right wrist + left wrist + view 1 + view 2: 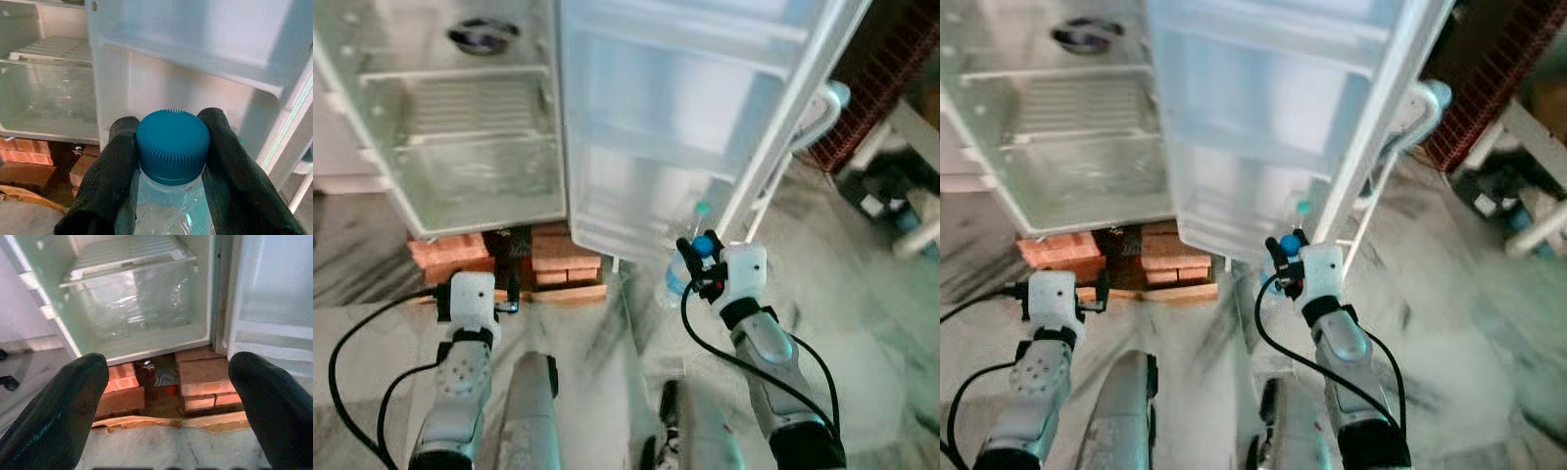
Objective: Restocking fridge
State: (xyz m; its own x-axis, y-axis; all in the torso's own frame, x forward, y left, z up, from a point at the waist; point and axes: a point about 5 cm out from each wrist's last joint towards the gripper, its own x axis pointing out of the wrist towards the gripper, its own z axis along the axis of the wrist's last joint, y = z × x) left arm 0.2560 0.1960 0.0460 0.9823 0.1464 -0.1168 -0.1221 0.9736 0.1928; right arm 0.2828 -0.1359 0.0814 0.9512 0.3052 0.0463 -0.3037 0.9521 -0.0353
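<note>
Your right gripper (171, 161) jaws clamp the clear plastic water bottle (171, 205) just under its blue ribbed cap (172, 144); thin walls may crumple and slip, so hold the stiff neck. Left gripper (166, 396) jaws stand open.

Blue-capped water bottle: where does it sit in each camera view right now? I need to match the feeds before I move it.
Left eye view: blue-capped bottle held by the right gripper, below the open fridge door.
Right eye view: same bottle, centre, under the door's lower edge.
Left wrist view: not in it; open left gripper faces the fridge base.
Right wrist view: cap clamped between the black fingers.
Shared landmark: the bricks under the fridge.
</note>
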